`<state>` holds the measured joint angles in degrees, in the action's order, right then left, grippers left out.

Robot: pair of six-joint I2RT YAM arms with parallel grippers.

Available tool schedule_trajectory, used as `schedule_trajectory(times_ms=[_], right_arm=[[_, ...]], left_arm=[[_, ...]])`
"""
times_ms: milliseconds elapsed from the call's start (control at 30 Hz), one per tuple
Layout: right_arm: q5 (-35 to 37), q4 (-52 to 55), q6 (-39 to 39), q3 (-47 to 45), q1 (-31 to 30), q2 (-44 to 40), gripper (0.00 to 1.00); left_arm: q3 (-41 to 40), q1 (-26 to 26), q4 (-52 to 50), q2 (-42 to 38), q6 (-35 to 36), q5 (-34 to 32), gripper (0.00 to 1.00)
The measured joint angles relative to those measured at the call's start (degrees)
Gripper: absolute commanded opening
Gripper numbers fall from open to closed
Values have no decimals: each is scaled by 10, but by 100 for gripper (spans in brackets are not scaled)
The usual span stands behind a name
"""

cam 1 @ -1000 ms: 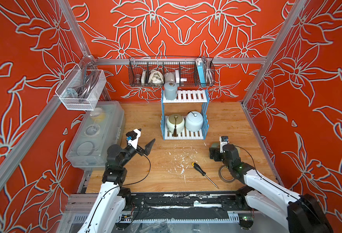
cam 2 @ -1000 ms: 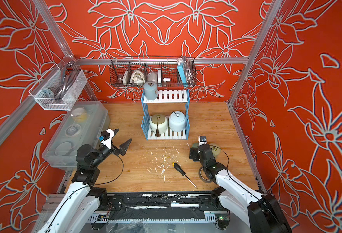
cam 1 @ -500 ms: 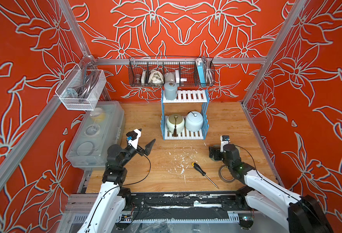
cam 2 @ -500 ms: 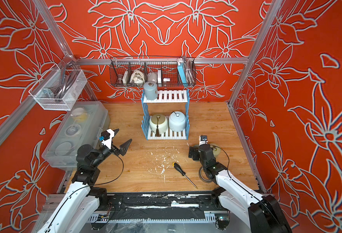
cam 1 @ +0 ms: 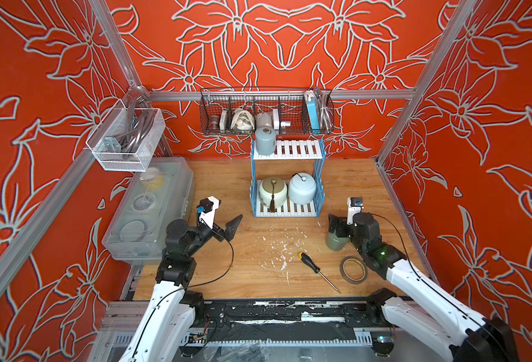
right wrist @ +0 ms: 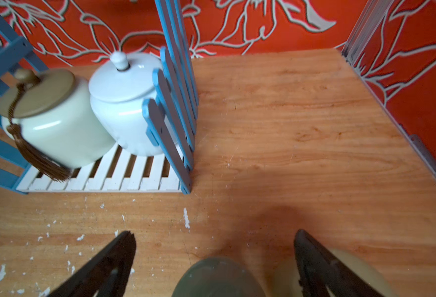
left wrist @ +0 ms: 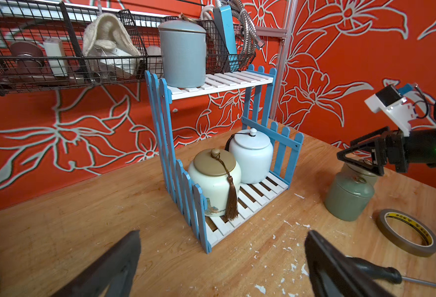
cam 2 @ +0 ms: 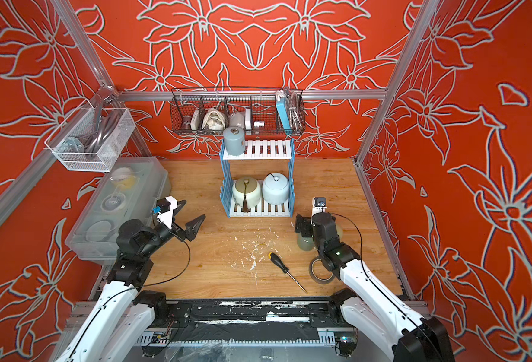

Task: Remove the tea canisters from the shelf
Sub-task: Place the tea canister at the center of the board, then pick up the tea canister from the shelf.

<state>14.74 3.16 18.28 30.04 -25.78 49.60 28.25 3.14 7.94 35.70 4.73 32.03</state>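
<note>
The blue-sided shelf [cam 1: 318, 191] holds a grey-blue canister [cam 1: 265, 141] on its top tier. A cream canister with a tassel [cam 1: 272, 191] and a pale blue-white one [cam 1: 302, 188] sit on the bottom tier. A sage green canister [left wrist: 349, 198] stands on the table right of the shelf, with a yellow-green one [right wrist: 353, 270] close to its right. My right gripper [cam 1: 336, 227] [right wrist: 214, 236] hangs open over the sage green lid, fingers apart from it on both sides. My left gripper [cam 1: 227, 214] [left wrist: 223, 239] is open and empty, left of the shelf's front.
A screwdriver [cam 1: 316, 269] and a tape roll [cam 1: 353, 269] lie near the front right. A clear lidded box [cam 1: 151, 213] stands along the left wall. A black wire basket [cam 1: 266, 112] hangs above the shelf, a clear mesh basket [cam 1: 126, 141] on the left wall.
</note>
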Motion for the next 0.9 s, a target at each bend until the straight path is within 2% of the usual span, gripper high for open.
schedule_trajectory(times_ms=[467,700,900], right_arm=[[23,132,-83,112,5,-91,99],[33,166,-134,108,7,-162,99],[34,172,-166,63,7,-214,99]], left_arm=[[169,25,-191,75,33,-5,99],[258,37,-249,131,61,-4,99],[334,37,-280,196,76,-3,99]])
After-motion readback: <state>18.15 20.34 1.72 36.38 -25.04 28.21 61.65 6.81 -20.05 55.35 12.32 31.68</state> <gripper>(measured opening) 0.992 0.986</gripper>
